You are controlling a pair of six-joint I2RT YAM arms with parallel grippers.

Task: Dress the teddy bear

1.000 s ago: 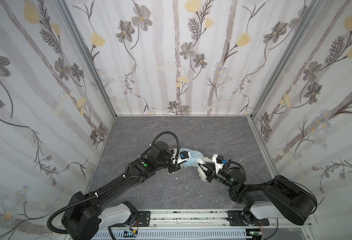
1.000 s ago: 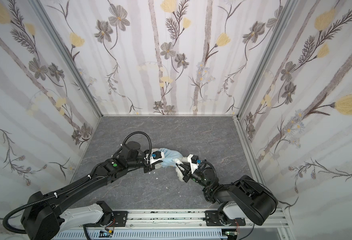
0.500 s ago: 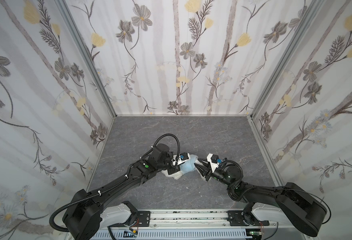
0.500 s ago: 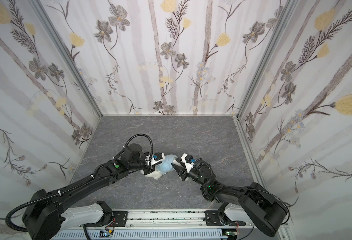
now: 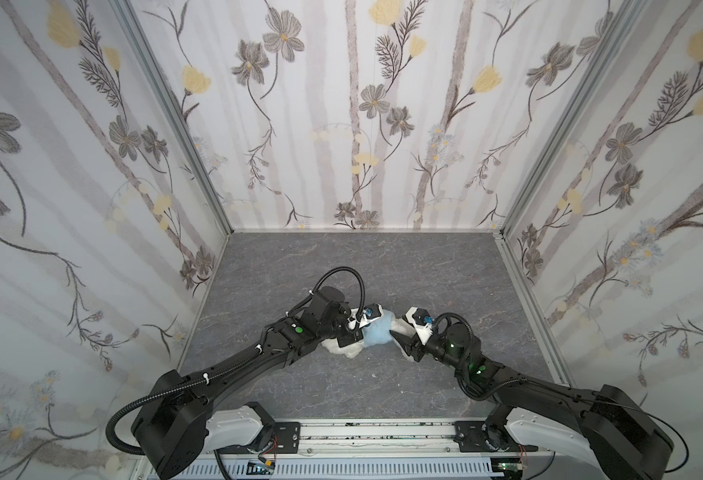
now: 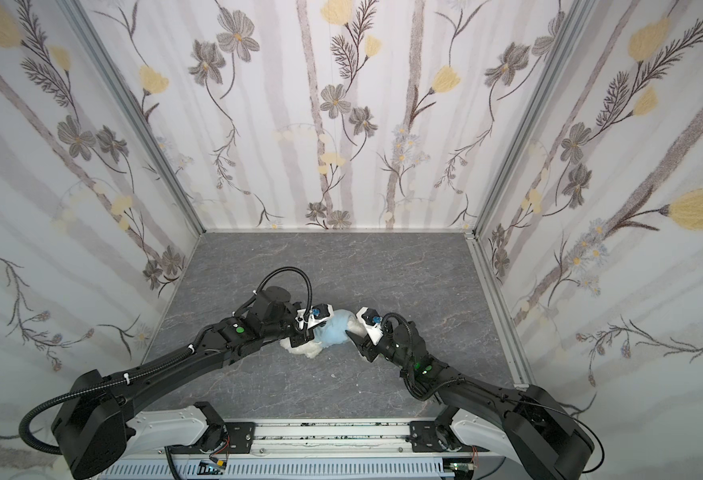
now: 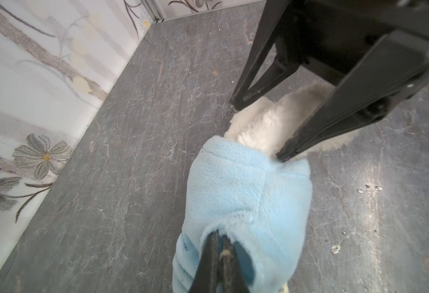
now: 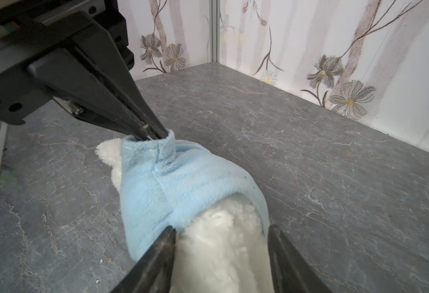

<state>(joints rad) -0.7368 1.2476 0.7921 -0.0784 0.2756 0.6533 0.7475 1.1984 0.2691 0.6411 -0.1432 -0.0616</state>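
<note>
Left claw (image 7: 219, 237): pinched tight, tips together on a fold of the hoodie (image 7: 236, 187) at one of its openings. Pale fleece lining shows around the tips.
Right claw (image 8: 222, 232): spread, fingers standing apart on either side of the teddy bear (image 8: 221, 256). One fingertip touches the hoodie's hem and the other sits just beside it. Cannot tell whether the fingers press the fur.
Claw to claw: tips face each other with the bundle between them; near, not touching.
Teddy bear: held up above the table between the two claws, its body in the right claw's gap, its middle inside the hoodie. White fur sticks out at the right claw's end, and a smaller tuft shows beside the left claw's tips. Face not in view.
Hoodie as holder: light blue fleece, pulled over the bear's middle. Contents: one bear, partly in.
Surface under claws: table (image 5: 383, 386), dark grey with pale veining, flat, faint sheen. A few pale specks (image 7: 368, 189) lie near the right claw.
Room beyond claws: walls (image 5: 341, 124) on three sides, white paper with grey and yellow flowers and grey stripes. Metal posts (image 5: 175, 112) stand at the two far corners, well away from both claws.
Behind the claws: mounting rail (image 5: 362, 432) along the table's near edge, carrying both arm bases.
Count: claws two; arms (image 5: 237, 370) two, black; bear one; hoodie one; walls three; corner posts two; rail one.
</note>
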